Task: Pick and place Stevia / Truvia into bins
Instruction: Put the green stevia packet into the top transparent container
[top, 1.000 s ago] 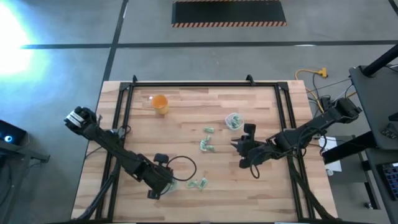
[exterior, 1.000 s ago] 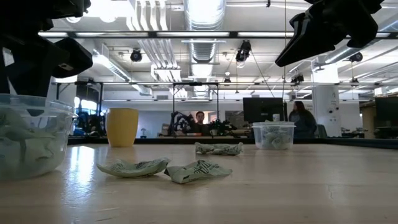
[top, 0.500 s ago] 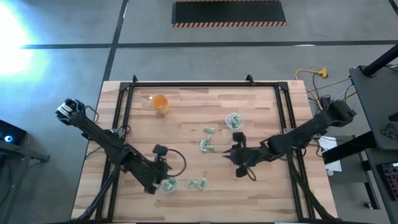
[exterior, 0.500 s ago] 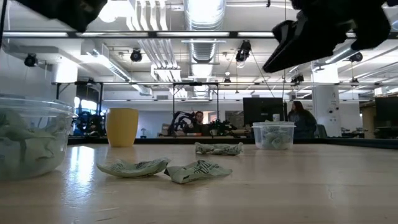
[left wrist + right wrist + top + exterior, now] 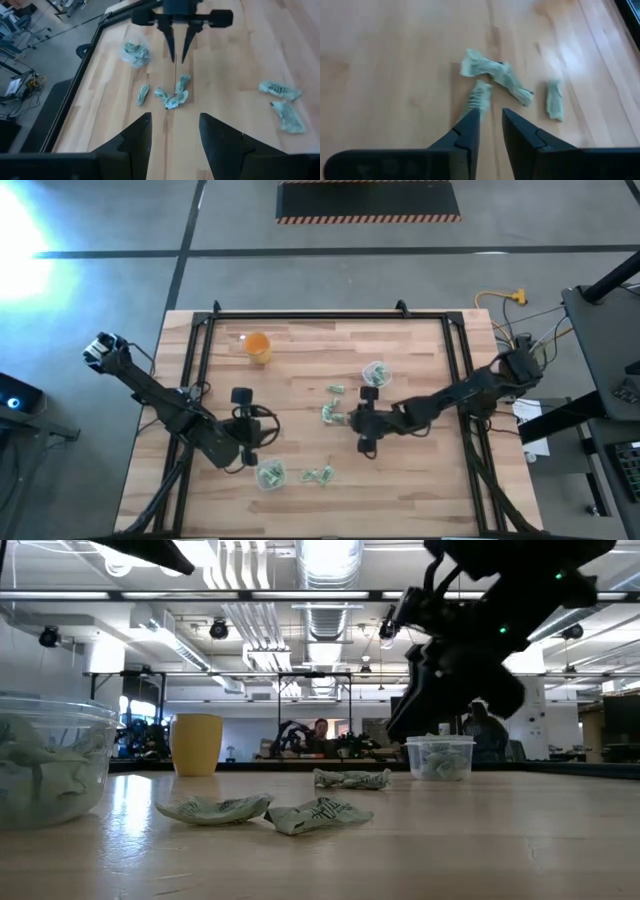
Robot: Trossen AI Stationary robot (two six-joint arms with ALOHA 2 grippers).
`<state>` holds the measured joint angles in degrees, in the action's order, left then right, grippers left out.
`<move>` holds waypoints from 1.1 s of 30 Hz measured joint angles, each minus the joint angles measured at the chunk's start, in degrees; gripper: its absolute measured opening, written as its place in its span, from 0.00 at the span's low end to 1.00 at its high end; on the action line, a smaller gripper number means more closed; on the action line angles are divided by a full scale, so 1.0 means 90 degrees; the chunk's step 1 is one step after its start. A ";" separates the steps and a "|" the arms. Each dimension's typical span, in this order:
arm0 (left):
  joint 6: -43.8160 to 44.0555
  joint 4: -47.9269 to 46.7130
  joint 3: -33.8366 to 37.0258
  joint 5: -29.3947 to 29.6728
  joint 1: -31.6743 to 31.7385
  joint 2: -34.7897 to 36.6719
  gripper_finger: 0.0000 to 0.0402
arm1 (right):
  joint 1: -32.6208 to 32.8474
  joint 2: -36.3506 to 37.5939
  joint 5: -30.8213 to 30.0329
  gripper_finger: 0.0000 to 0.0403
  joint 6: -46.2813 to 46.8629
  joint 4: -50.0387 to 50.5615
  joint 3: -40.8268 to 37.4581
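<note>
Sachets already in both clear cups (image 5: 269,476) (image 5: 376,373); about 5 Stevia packets (image 5: 333,413) (image 5: 320,476) left on table. Right gripper (image 5: 352,418), fingers narrowly apart, empty, near middle cluster. Left gripper (image 5: 242,397) open, empty, waiting.
</note>
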<state>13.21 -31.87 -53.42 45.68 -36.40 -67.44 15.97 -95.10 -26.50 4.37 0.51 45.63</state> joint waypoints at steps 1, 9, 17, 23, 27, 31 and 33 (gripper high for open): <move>-0.0004 -0.0009 0.0010 -0.0007 0.0000 -0.0043 0.37 | -0.0066 -0.0031 0.0026 0.20 0.0046 -0.0009 0.0011; -0.0039 -0.0013 0.0009 -0.0009 0.0000 -0.0290 0.37 | -0.0413 -0.0342 0.0670 0.37 0.0304 -0.0155 0.0012; -0.0042 -0.0009 0.0001 -0.0006 0.0002 -0.0269 0.37 | -0.0408 -0.0531 0.0682 0.44 0.0236 -0.0152 0.0004; -0.0053 -0.0011 0.0001 -0.0003 0.0002 -0.0276 0.37 | -0.0471 -0.0538 0.0680 0.43 0.0278 -0.0277 0.0004; -0.0053 -0.0011 0.0001 -0.0003 0.0002 -0.0276 0.37 | -0.0562 -0.0604 0.0860 0.43 0.0284 -0.0440 0.0004; -0.0053 -0.0011 0.0004 -0.0003 0.0002 -0.0276 0.37 | -0.0676 -0.0854 0.1176 0.43 0.0277 -0.0622 0.0002; -0.0053 -0.0008 0.0004 0.0001 0.0002 -0.0276 0.37 | -0.0734 -0.0953 0.1292 0.42 0.0220 -0.0629 0.0016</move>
<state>12.73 -31.94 -53.39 45.69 -36.38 -69.93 9.36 -103.68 -14.87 6.35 -5.15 45.77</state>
